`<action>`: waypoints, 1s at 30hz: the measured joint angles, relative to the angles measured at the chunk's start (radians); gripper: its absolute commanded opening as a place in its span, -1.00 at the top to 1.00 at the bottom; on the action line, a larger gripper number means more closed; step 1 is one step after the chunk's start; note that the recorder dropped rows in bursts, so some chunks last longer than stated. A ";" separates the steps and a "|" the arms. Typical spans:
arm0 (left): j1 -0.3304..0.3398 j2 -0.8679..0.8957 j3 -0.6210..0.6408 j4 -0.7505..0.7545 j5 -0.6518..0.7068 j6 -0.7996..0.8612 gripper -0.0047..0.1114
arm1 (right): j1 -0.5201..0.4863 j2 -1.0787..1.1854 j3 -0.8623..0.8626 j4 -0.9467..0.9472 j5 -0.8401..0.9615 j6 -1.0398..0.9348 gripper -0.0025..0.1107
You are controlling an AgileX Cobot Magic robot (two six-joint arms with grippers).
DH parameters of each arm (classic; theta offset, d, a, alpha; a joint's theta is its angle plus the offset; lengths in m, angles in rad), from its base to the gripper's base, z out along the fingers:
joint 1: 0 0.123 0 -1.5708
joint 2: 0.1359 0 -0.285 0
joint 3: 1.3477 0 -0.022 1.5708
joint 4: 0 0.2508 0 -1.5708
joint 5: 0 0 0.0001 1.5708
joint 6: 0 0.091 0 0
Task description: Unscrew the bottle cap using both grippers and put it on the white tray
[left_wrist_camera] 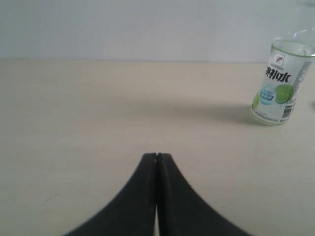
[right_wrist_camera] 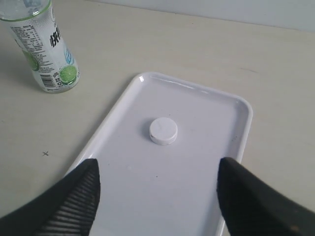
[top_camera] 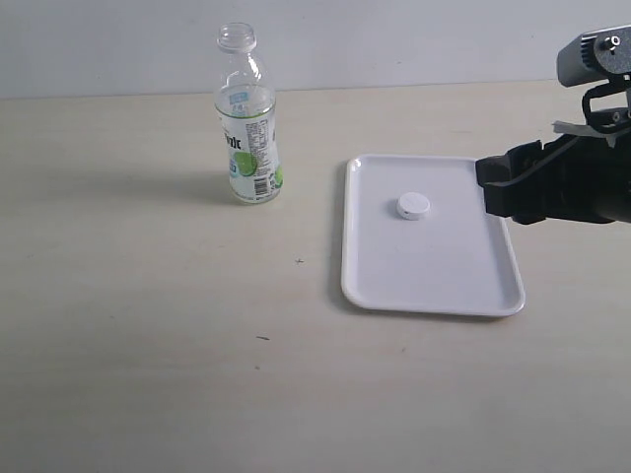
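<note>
The small white bottle cap [top_camera: 413,206] lies flat near the middle of the white tray [top_camera: 463,286]; the right wrist view shows the cap [right_wrist_camera: 163,131] on the tray [right_wrist_camera: 197,196] too. The clear bottle [top_camera: 246,123] with the lime label stands upright and uncapped to the left of the tray, seen also as the bottle [left_wrist_camera: 279,83] and the bottle [right_wrist_camera: 42,46]. My right gripper [top_camera: 493,185] hovers at the tray's right edge, open and empty [right_wrist_camera: 157,169]. My left gripper [left_wrist_camera: 157,156] is shut on nothing, well away from the bottle, and is outside the exterior view.
The pale wooden table [top_camera: 148,345] carries only the bottle and tray. A light wall runs along the table's far edge. Small dark specks mark the table in front of the bottle.
</note>
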 measured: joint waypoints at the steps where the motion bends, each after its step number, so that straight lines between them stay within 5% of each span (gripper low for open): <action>1: 0.000 -0.021 0.000 0.003 0.027 0.000 0.92 | 0.000 0.000 0.000 0.000 0.000 0.000 -0.18; 7: 0.002 -0.165 0.000 0.003 0.157 0.000 0.92 | 0.000 0.000 0.000 0.000 0.000 0.000 -0.18; 30: 0.002 -0.165 0.002 0.003 0.180 -0.064 0.92 | 0.000 0.000 0.000 0.002 0.000 0.000 -0.18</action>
